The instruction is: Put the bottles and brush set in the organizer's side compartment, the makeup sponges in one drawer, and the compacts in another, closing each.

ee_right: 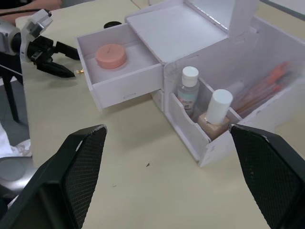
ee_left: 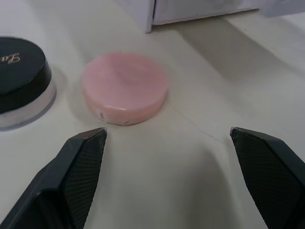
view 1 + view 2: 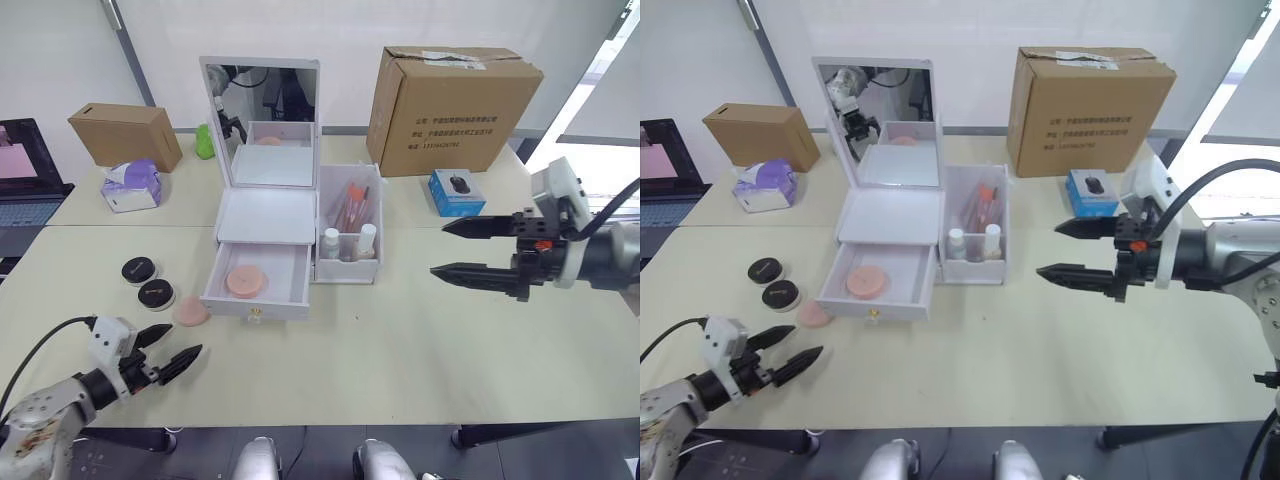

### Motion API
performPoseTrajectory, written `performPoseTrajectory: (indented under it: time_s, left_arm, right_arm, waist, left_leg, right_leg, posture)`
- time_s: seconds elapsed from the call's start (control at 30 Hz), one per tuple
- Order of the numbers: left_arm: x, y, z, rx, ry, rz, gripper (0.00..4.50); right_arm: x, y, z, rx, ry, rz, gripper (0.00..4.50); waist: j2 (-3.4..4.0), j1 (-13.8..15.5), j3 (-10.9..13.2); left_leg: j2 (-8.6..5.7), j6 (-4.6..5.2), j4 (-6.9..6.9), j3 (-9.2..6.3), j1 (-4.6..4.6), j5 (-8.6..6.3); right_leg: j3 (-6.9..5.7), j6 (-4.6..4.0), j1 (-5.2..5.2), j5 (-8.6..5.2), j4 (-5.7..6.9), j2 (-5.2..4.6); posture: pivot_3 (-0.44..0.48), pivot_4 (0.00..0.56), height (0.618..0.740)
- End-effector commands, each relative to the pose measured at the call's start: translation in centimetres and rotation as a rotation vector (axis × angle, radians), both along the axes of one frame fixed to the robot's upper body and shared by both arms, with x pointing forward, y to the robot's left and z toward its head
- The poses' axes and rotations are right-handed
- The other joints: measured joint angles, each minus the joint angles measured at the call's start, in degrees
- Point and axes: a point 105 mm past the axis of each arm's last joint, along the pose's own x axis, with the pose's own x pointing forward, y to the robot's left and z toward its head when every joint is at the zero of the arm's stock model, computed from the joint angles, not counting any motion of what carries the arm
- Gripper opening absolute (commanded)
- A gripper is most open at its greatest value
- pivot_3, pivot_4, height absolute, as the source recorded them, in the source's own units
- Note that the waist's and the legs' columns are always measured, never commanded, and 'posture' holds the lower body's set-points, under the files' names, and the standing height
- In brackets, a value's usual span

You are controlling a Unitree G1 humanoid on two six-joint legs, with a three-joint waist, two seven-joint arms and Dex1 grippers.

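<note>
Hovering open-fingered, left hand (image 3: 172,351) faces pink sponge (image 3: 190,312).

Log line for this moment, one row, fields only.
left gripper open, facing loose sponge | right gripper open, idle | drawer open, one sponge inside | compacts on table

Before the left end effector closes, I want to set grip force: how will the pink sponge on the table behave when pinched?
The pink sponge looks like a soft, low puck, so it will probably compress and need little force. Lying flat, it seems unlikely to roll or tip. It probably weighs little, so the open left end effector could nudge it toward the black compact.
</note>
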Motion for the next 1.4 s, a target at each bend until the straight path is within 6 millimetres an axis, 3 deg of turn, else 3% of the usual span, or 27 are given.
performPoseTrajectory:
  time_s: [0.03, 0.47, 0.77, 0.87, 0.97, 1.03, 1.17, 1.4]
  left_arm:
    - [0.7, -0.9, 0.5, 0.028, -0.023, 0.033, 4.46]
    - [4.4, -0.6, 0.7, 0.118, -0.038, 0.157, 4.46]
    - [6.9, -2.4, 1.1, 0.17, -0.046, 0.122, 4.46]
    - [6.6, -2.0, 1.6, 0.225, -0.025, 0.094, 3.87]
    - [6.7, -1.4, 2.4, 0.244, -0.024, 0.092, 2.97]
    - [6.8, -0.7, 2.9, 0.238, -0.03, 0.107, 2.94]
    - [7.6, 0.6, 4.4, 0.216, -0.061, 0.138, 2.94]
    - [9.9, 1.7, 11.5, 0.108, -0.234, 0.165, 2.94]
  right_arm:
    - [-0.9, -0.1, 1.0, -0.001, -0.04, -0.012, 4.5]
    - [-1.1, 0.0, 1.3, -0.005, -0.052, -0.035, 4.5]
    - [-1.1, 0.1, 1.4, -0.015, -0.057, -0.037, 4.5]
    - [-1.3, -0.1, 1.3, -0.022, -0.051, -0.043, 4.5]
    - [-1.3, -0.3, 1.2, -0.024, -0.05, -0.053, 4.5]
    - [-1.3, -0.3, 1.2, -0.024, -0.05, -0.056, 4.5]
    - [-1.2, -0.2, 1.1, -0.022, -0.051, -0.053, 4.5]
    - [-1.0, 0.1, 1.1, -0.013, -0.055, -0.032, 4.5]
  waist:
    - [0.01, 0.0, 0.0]
    - [0.04, 0.1, 0.0]
    - [0.04, 0.3, 0.0]
    - [0.04, 0.0, 0.0]
    - [0.04, -0.1, 0.0]
    - [0.04, -0.2, 0.0]
    - [0.04, -0.1, 0.0]
    - [-0.04, 0.3, 0.0]
  left_leg:
    - [0.0, 0.0, 0.0, 0.0, -0.01, 0.0]
    - [-0.01, 0.0, 0.03, -0.07, -0.01, 0.0]
    - [-0.06, 0.0, 0.05, -0.14, -0.04, 0.0]
    - [-0.07, 0.0, 0.05, -0.21, -0.02, 0.0]
    - [-0.07, 0.0, 0.02, -0.27, 0.0, 0.0]
    - [-0.07, 0.0, 0.01, -0.28, 0.02, 0.0]
    - [-0.07, 0.0, 0.0, -0.3, -0.02, 0.0]
    - [-0.09, 0.0, 0.03, -0.3, -0.12, 0.0]
  right_leg:
    - [0.01, -0.01, 0.0, 0.0, -0.01, 0.0]
    - [0.01, 0.08, 0.05, 0.02, -0.01, 0.05]
    - [0.01, 0.23, 0.08, 0.11, -0.02, 0.07]
    - [0.02, 0.36, 0.07, 0.18, -0.01, 0.09]
    - [0.01, 0.36, 0.06, 0.18, -0.01, 0.11]
    - [0.01, 0.36, 0.06, 0.17, -0.01, 0.12]
    - [0.0, 0.35, 0.03, 0.17, -0.01, 0.12]
    - [-0.04, 0.34, 0.04, 0.16, -0.05, 0.1]
  posture:
    - [0.0, 0.15, 0.74]
    - [0.0, 0.15, 0.74]
    - [0.0, 0.15, 0.74]
    - [0.0, 0.15, 0.74]
    - [0.0, 0.15, 0.74]
    - [0.0, 0.15, 0.74]
    - [0.0, 0.15, 0.74]
    - [0.0, 0.15, 0.74]
